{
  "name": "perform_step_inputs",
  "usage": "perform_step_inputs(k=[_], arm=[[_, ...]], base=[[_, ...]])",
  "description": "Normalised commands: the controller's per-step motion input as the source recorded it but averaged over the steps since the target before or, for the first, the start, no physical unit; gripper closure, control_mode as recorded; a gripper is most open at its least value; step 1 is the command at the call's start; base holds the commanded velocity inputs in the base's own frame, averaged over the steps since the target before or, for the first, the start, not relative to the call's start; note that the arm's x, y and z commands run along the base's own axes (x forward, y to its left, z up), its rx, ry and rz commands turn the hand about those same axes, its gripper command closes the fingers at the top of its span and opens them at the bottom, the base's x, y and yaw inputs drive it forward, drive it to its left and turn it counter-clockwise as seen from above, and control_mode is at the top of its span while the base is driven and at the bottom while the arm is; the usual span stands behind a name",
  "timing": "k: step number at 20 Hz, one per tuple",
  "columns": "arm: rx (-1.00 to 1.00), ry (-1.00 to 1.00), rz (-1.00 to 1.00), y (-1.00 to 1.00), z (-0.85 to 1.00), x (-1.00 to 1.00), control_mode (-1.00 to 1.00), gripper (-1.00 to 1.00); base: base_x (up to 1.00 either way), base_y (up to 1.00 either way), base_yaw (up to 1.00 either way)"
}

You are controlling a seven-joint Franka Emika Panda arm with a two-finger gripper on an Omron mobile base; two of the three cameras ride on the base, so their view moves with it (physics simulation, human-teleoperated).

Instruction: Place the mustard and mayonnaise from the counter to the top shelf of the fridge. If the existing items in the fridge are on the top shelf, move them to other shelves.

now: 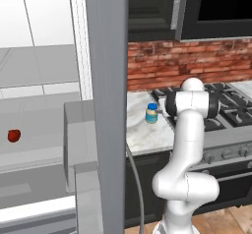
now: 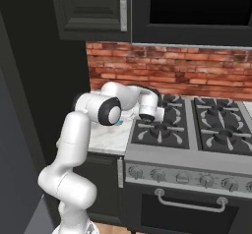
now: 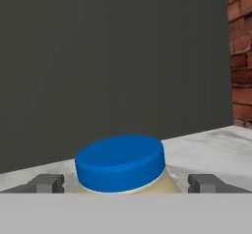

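The mayonnaise (image 3: pixel 120 161), a squat jar with a blue lid and pale contents, stands upright on the white marble counter (image 3: pixel 211 147). In the hand view it sits between my two fingertips. My gripper (image 3: pixel 127 184) is open around it, level with the jar's shoulder, with a gap on each side. From the left base view the mayonnaise (image 1: pixel 151 113) stands near the counter's stove-side edge, just left of my wrist. The fridge (image 1: pixel 44 105) is open; a small red fruit (image 1: pixel 14 135) lies on a wide grey shelf below the top shelf (image 1: pixel 39 66). The mustard is out of view.
The grey fridge door edge (image 1: pixel 109 80) stands upright between the fridge interior and the counter (image 1: pixel 140 132). A gas stove (image 2: pixel 197 125) adjoins the counter on the right. Red brick backsplash (image 2: pixel 172 75) and dark upper cabinets (image 2: pixel 91 9) lie behind.
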Motion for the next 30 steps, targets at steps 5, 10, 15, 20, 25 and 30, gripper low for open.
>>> perform_step_inputs(k=[5, 10, 15, 20, 25, 30], arm=[[0.00, 0.00, 0.00, 0.06, -0.02, 0.05, -1.00, -1.00], [0.00, 0.00, 0.00, 0.08, 0.00, 0.14, -1.00, -1.00], [-0.01, 0.00, 0.00, 0.08, 0.00, 0.08, -1.00, -1.00], [-0.03, 0.01, 0.00, 0.13, 0.00, 0.00, -1.00, 1.00], [0.00, 0.00, 0.00, 0.00, 0.07, -0.03, -1.00, 1.00], [0.01, -0.03, 0.00, -0.02, 0.83, -0.44, -1.00, 1.00]], base=[[0.00, 0.00, 0.00], [0.00, 0.00, 0.00], [0.00, 0.00, 0.00], [0.00, 0.00, 0.00], [0.00, 0.00, 0.00], [0.00, 0.00, 0.00]])
